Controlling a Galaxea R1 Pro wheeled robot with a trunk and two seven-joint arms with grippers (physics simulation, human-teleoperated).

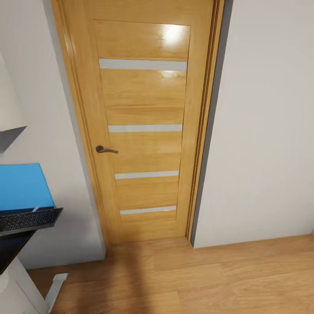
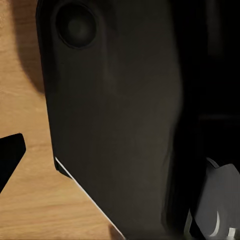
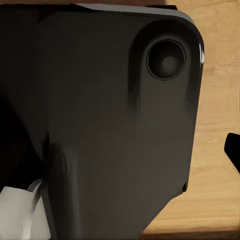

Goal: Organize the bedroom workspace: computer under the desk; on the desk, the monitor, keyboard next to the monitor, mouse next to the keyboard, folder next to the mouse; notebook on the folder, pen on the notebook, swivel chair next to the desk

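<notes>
Nearest to us in the head view, at the lower left corner, a white furniture front [image 1: 19,290] and a pale leg or bracket [image 1: 56,285] stand on the light wooden floor [image 1: 196,279]. Just above them a dark glossy edge of the desk [image 1: 11,248] enters from the left. The keyboard [image 1: 28,219] lies on it, its black keys facing up and its near end jutting slightly past the desk's edge. Right behind the keyboard we see a flat bright blue surface [image 1: 24,185] against the wall; we cannot tell whether it is the folder or a wall panel. A thin pale sliver [image 1: 35,209] shows where blue meets keyboard, too small to identify.

Farther back, a closed honey-coloured wooden door [image 1: 144,131] with four pale horizontal strips and a dark lever handle [image 1: 106,149] stands in the middle of a white wall [image 1: 266,131].

In the left wrist view, a dark rounded robot housing [image 2: 115,125] hangs over the wood floor [image 2: 25,125], with a black tip [image 2: 10,157] at one edge. The right wrist view likewise shows dark housing [image 3: 110,125] above floor [image 3: 220,125], and a black tip [image 3: 234,147] at the margin. We cannot tell how either gripper's jaws are set.
</notes>
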